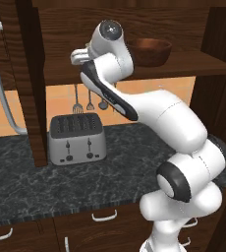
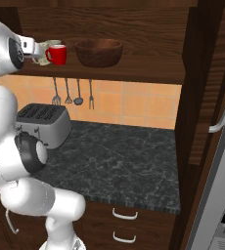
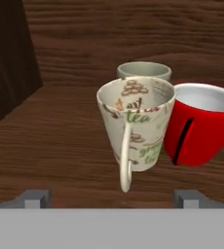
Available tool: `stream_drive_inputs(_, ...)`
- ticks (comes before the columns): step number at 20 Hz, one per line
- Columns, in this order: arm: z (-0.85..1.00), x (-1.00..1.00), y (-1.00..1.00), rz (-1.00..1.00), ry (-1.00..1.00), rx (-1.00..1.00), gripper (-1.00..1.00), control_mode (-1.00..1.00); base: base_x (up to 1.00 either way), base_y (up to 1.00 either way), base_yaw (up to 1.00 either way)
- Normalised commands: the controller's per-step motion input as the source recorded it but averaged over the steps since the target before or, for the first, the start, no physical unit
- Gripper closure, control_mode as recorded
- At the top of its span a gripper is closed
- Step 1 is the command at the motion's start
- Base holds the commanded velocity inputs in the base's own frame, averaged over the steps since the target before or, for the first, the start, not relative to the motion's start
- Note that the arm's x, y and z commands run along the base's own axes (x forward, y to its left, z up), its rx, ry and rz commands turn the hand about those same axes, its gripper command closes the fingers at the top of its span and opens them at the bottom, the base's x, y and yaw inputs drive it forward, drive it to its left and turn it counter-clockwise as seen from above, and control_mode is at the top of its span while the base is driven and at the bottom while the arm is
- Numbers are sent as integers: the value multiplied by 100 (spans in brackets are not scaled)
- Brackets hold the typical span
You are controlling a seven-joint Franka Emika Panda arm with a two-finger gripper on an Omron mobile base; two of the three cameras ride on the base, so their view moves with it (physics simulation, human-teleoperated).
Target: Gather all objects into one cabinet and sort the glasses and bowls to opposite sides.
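From the left base view, my arm reaches up to the cabinet shelf [image 1: 203,66], where the wooden bowl [image 1: 150,50] sits.

From the right, the red cup [image 2: 57,54] stands left of the bowl, apart.

In the hand view, my claw [image 3: 111,198] is spread wide, holding nothing; the cream mug [image 3: 136,124] touches the red cup, a grey cup [image 3: 144,71] behind.

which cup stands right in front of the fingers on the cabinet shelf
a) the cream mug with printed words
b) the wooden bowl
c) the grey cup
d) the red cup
a: in the hand view the cream mug stands centred between the two open fingers, handle toward the camera, with the red cup beside it and the grey cup behind it.
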Motion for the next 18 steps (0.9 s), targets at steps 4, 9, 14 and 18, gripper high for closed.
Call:
stream_drive_inputs(4,13,-100,-9,-4,3,20,-100,-100,0,0,0)
stream_drive_inputs(9,-99,-100,-83,1,5,0,-100,-100,0,0,0)
stream_drive_inputs(14,-100,-100,-100,5,2,0,-100,-100,0,0,0)
stream_drive_inputs(18,-100,-100,-88,8,0,0,-100,-100,0,0,0)
